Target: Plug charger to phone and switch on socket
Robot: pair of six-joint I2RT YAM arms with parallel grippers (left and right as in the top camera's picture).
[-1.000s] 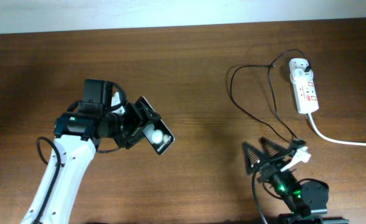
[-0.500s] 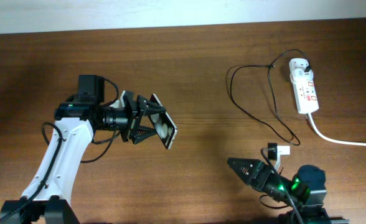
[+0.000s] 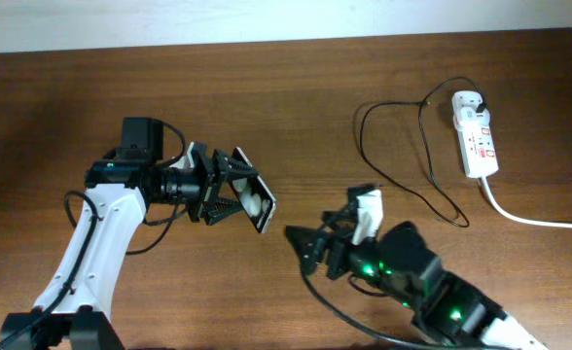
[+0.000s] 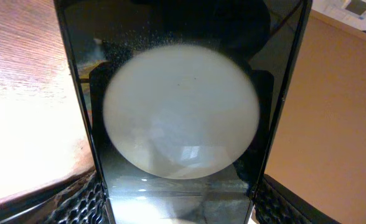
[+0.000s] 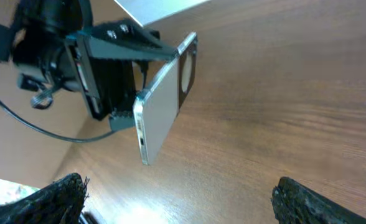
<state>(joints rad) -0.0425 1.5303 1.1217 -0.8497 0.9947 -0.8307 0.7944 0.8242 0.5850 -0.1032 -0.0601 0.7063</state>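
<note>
My left gripper point(image 3: 230, 194) is shut on the phone point(image 3: 254, 201), a black smartphone held on edge above the table, left of centre. Its glossy screen fills the left wrist view point(image 4: 180, 112) and reflects a round white light. My right gripper point(image 3: 303, 251) is open and empty, just right of the phone and pointing at it. In the right wrist view the phone point(image 5: 164, 106) hangs between the left gripper's fingers point(image 5: 124, 46), above my spread right fingers point(image 5: 183, 205). The charger point(image 3: 361, 136), a thin black cable, lies looped on the table at right, its free end point(image 3: 464, 222) apart from both grippers. The socket point(image 3: 474, 146) lies at the far right.
A thick white cord point(image 3: 539, 222) runs from the socket off the right edge. A black plug point(image 3: 481, 100) sits in the socket's far end. The brown wooden table point(image 3: 296, 107) meets a pale wall at the back.
My right arm has swung left from near the cable's free end to beside the phone, with nothing in its jaws. My left gripper tilted the phone on edge, then held still.
</note>
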